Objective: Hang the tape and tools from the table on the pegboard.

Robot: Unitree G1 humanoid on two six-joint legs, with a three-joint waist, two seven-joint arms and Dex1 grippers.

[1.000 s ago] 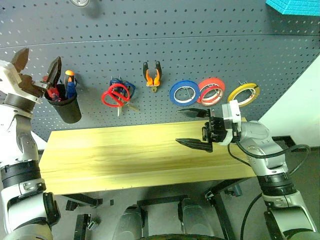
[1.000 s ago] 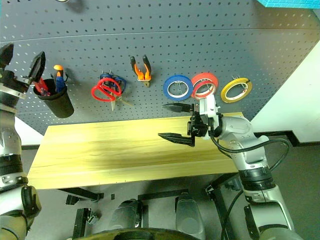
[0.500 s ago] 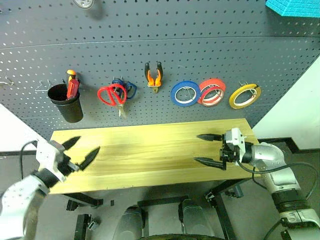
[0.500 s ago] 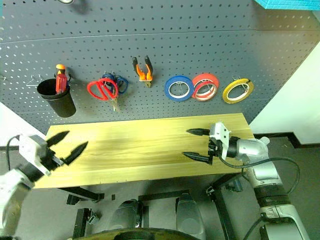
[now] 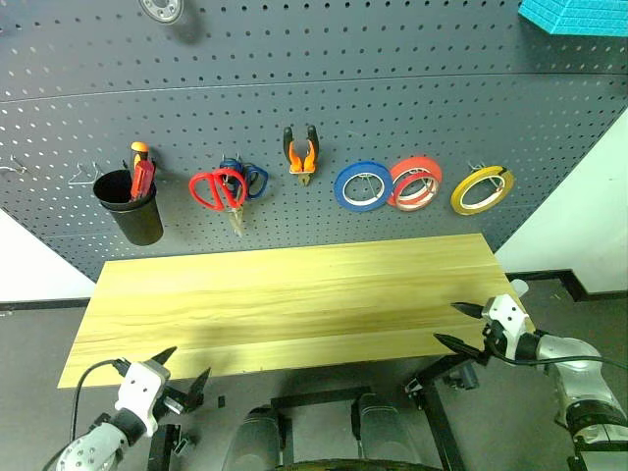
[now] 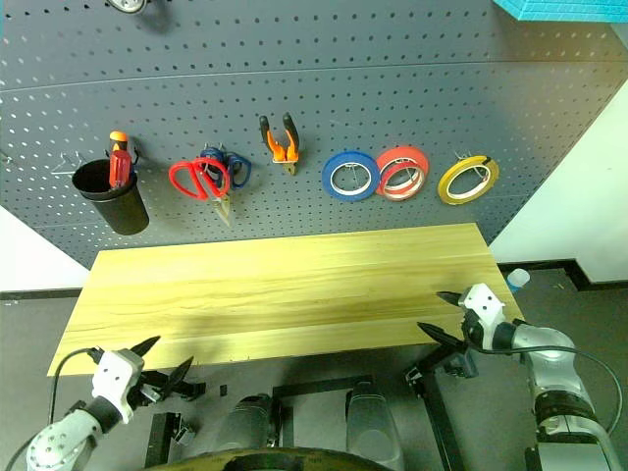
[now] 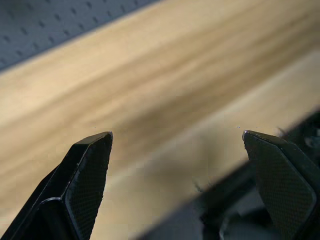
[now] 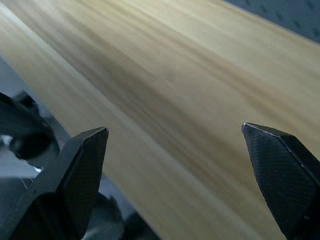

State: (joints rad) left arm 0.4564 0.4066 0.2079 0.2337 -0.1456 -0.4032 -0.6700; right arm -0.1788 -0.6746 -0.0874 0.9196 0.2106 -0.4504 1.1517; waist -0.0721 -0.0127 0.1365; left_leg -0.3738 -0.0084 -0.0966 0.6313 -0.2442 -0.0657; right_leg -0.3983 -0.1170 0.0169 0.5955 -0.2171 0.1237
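The yellow tape (image 5: 481, 189) hangs at the right end of the dark grey pegboard (image 5: 324, 88). Further left hang the orange-and-black pliers (image 5: 299, 150) and the red-handled scissors (image 5: 218, 189). The red-handled screwdriver (image 5: 143, 178) stands in a black cup (image 5: 129, 207) on the board. Below them lies the light wood table (image 5: 294, 294). My left gripper (image 5: 186, 363) is open with nothing in it, low in front of the table's front left edge. My right gripper (image 5: 447, 323) is open with nothing in it at the table's front right corner. Both wrist views look over the wood between open fingers (image 7: 87, 170) (image 8: 82, 165).
A blue tape roll (image 5: 362, 185) and a red tape roll (image 5: 415, 181) hang between the pliers and the yellow tape. Blue-handled scissors (image 5: 252, 177) hang behind the red ones. A teal block (image 5: 579, 14) sits at the top right. Black frame parts (image 5: 314, 402) lie under the table.
Both arms have dropped from pegboard height to the table's front edge: the left gripper from beside the black cup, the right from over the table's right half. Both stayed open.
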